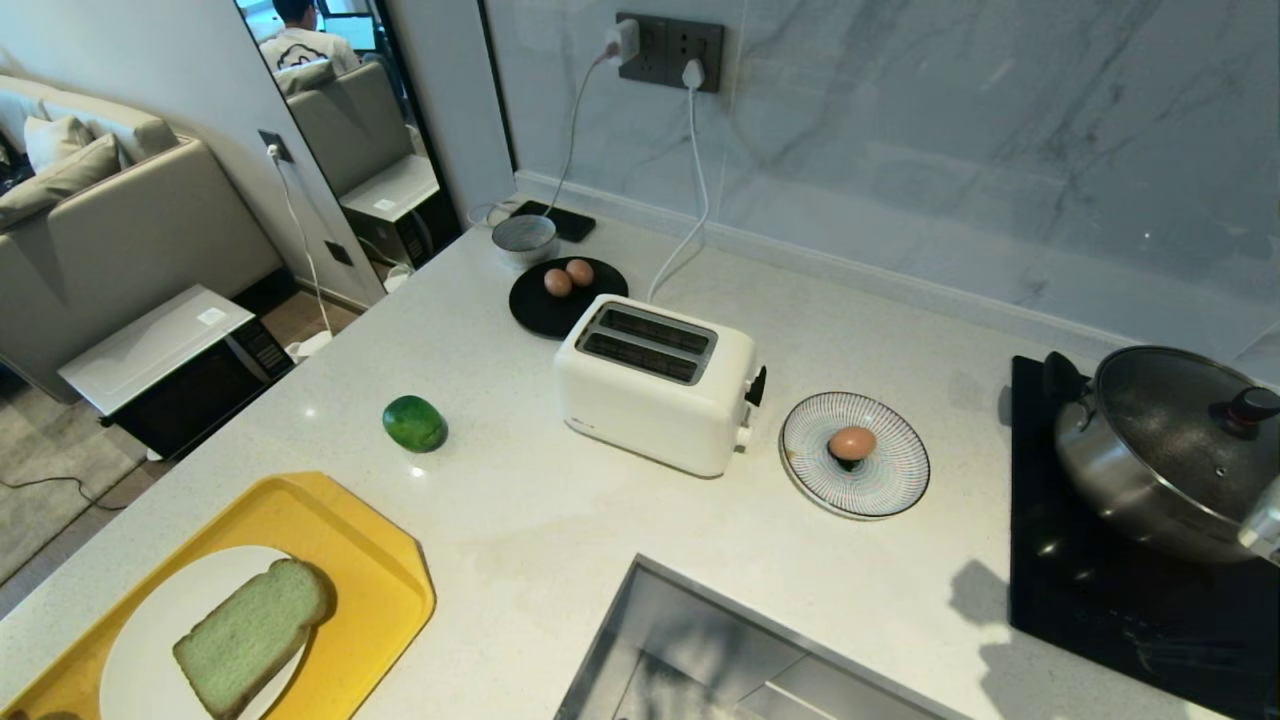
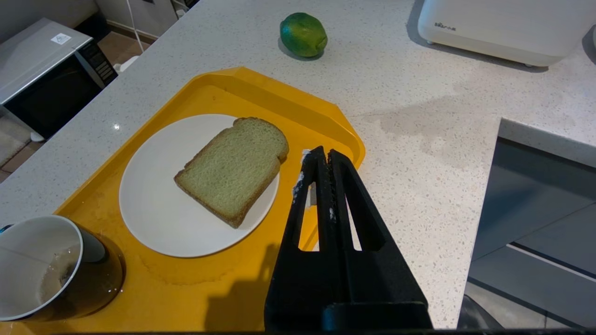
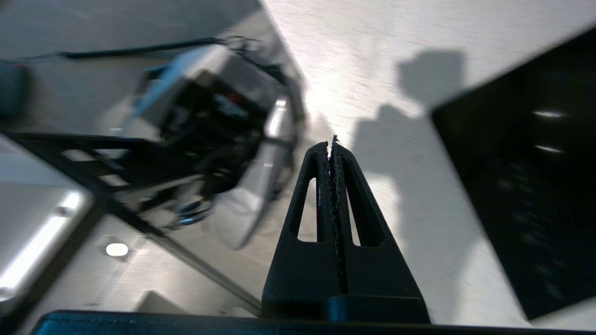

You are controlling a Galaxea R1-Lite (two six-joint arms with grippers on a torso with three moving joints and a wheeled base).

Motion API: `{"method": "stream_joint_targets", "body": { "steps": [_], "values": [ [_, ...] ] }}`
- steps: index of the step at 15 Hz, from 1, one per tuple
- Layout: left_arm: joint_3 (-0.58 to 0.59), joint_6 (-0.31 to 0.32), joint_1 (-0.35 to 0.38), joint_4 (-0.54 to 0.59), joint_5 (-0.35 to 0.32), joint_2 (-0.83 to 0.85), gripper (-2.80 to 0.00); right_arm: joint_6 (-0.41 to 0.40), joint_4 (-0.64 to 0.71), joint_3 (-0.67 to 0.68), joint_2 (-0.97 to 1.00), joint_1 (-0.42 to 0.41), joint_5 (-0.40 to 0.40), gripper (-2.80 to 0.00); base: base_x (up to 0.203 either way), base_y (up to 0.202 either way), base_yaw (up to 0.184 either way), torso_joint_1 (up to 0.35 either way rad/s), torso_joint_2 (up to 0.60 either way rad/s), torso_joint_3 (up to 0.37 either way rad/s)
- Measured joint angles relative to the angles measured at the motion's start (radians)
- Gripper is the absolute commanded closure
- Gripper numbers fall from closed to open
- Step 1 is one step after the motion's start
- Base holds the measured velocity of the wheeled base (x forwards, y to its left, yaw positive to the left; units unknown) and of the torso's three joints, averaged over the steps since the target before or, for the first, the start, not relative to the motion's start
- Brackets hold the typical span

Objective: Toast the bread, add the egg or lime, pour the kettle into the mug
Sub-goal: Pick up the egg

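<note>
Only your left wrist view shows the dark glossy mug (image 2: 51, 272) on the yellow plastic tray (image 2: 260, 95), beside the pale-green bread slice (image 2: 233, 170); both grippers, left (image 2: 320, 156) and right (image 3: 331, 145), are closed and empty.

Around one white toaster (image 1: 655, 385): three eggs (image 1: 852, 442), one lime (image 1: 414, 423), one bread slice (image 1: 252, 635), one mug (image 2: 51, 270).
</note>
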Motion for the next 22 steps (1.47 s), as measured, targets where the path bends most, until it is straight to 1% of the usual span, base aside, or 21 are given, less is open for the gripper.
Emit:
{"method": "stream_joint_targets", "body": {
  "steps": [1, 2, 4, 6, 8, 10, 12, 14, 18, 19, 22],
  "values": [
    [0.0, -0.001, 0.0, 0.0, 0.0, 0.0, 0.0, 0.014, -0.008, -0.006, 0.041, 0.0, 0.053, 0.0, 0.0, 0.0, 0.0, 0.0, 0.0, 0.0],
    [0.0, 0.0, 0.0, 0.0, -0.001, 0.0, 0.0, 0.018, -0.03, -0.007, 0.08, 0.001, 0.075, 0.0, 0.0, 0.0, 0.0, 0.0, 0.0, 0.0],
    [0.0, 0.0, 0.0, 0.0, 0.0, 0.0, 0.0, 0.018, -0.123, -0.006, 0.164, 0.0, 0.08, 0.0, 0.0, 0.0, 0.0, 0.0, 0.0, 0.0],
    [0.0, 0.0, 0.0, 0.0, 0.0, 0.0, 0.0, -0.001, -0.291, 0.007, 0.255, 0.001, 0.083, 0.0, 0.0, 0.0, 0.0, 0.0, 0.0, 0.0],
    [0.0, 0.0, 0.0, 0.0, 0.0, 0.0, 0.0, -0.05, -0.464, 0.031, 0.338, 0.019, 0.085, 0.0, 0.0, 0.0, 0.0, 0.0, 0.0, 0.0],
    [0.0, 0.0, 0.0, 0.0, 0.0, 0.0, 0.0, -0.092, -0.578, 0.044, 0.408, 0.031, 0.084, 0.0, 0.0, 0.0, 0.0, 0.0, 0.0, 0.0],
    [0.0, 0.0, 0.0, 0.0, 0.0, 0.0, 0.0, -0.145, -0.606, 0.026, 0.459, 0.033, 0.081, 0.0, 0.0, 0.0, 0.0, 0.0, 0.0, 0.0],
    [0.0, 0.0, 0.0, 0.0, -0.001, 0.0, 0.0, -0.185, -0.605, 0.012, 0.484, 0.033, 0.081, 0.0, 0.0, 0.0, 0.0, 0.0, 0.0, 0.0],
    [0.0, 0.0, 0.0, 0.0, 0.0, 0.0, 0.0, -0.182, -0.6, -0.01, 0.499, 0.025, 0.068, 0.0, 0.0, 0.0, 0.0, 0.0, 0.0, 0.0],
    [0.0, 0.0, 0.0, 0.0, -0.001, 0.0, 0.0, -0.182, -0.598, -0.01, 0.499, 0.023, 0.043, 0.0, 0.0, 0.0, 0.0, 0.0, 0.0, 0.0],
    [0.0, 0.0, 0.0, 0.0, 0.0, 0.0, 0.0, -0.207, -0.601, -0.01, 0.492, 0.023, -0.114, 0.0, 0.0, 0.0, 0.0, 0.0, 0.0, 0.0]
  ]
}}
